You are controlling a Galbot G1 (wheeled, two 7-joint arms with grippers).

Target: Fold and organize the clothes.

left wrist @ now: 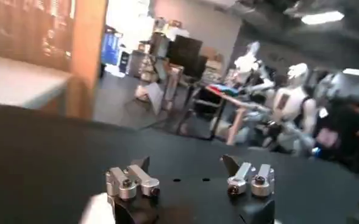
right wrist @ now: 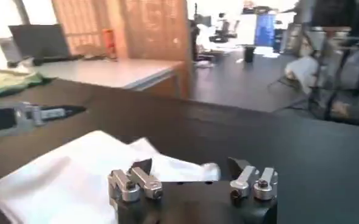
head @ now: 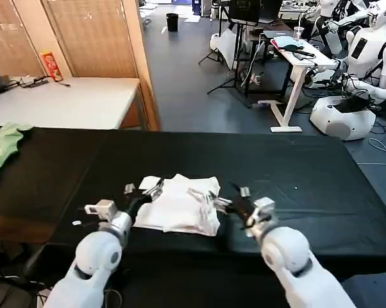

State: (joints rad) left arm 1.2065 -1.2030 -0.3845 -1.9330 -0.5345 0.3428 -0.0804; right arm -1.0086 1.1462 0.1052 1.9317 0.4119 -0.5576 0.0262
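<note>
Flanking the white T-shirt (head: 179, 204) on either side, left gripper (head: 143, 190) at its left edge and right gripper (head: 226, 199) at its right edge, both with jaws spread apart and holding nothing, as seen in the wrist views too (left wrist: 190, 173) (right wrist: 192, 172). Lying flat and folded into a rough square on the black table (head: 321, 173), toward the near edge, roughly centred. Judged risk: pinching only the top layer and dragging the stack crooked, or pushing loose cloth toward the near edge so part of it slides off. Beyond the T-shirt, plenty of bare black surface behind and to the right for sweeping or flattening; farther left, well apart, a light green garment (head: 2, 146) at the table's far left edge.
</note>
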